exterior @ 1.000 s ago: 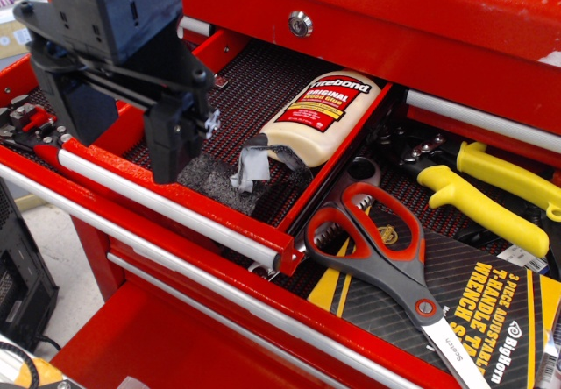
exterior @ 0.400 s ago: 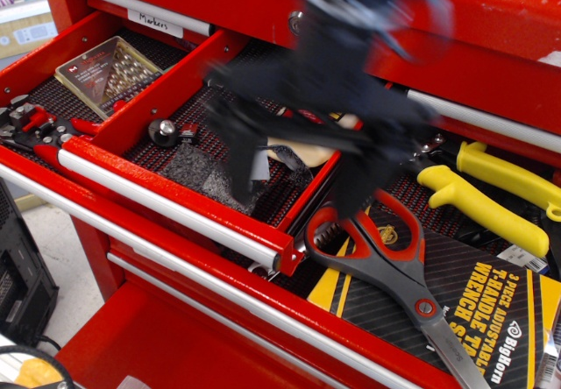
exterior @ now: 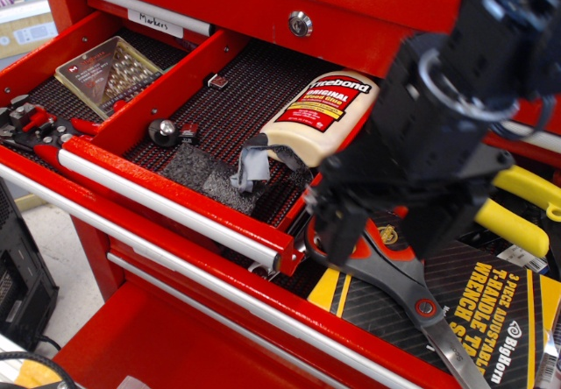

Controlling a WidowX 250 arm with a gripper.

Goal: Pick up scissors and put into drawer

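- Directly beneath the end effector (exterior: 386,236) lie the scissors (exterior: 412,297), flat on printed black-and-yellow card packaging (exterior: 491,306) in the lower compartment of the tool chest; their red-and-grey loop handles are mostly hidden under the dark fingers.
- Their long axis runs from the handles under the end effector down and to the right, past the red pivot screw (exterior: 425,307) to silver blades that leave the picture at the bottom edge.
- Two dark fingers point down on either side of the handles with a gap between them, so the end effector looks spread and pinches nothing; whether a finger touches the handles cannot be told.
- Hard plastic loops and smooth steel blades would probably slip unless gripped near the handles.
- Left of the end effector sits the drawer (exterior: 175,198), red metal with a black ribbed liner and silver pull bar, holding a glue bottle (exterior: 323,113) and grey cloth scrap (exterior: 254,166).
- Yellow-handled tools (exterior: 517,205) lie just to its right.
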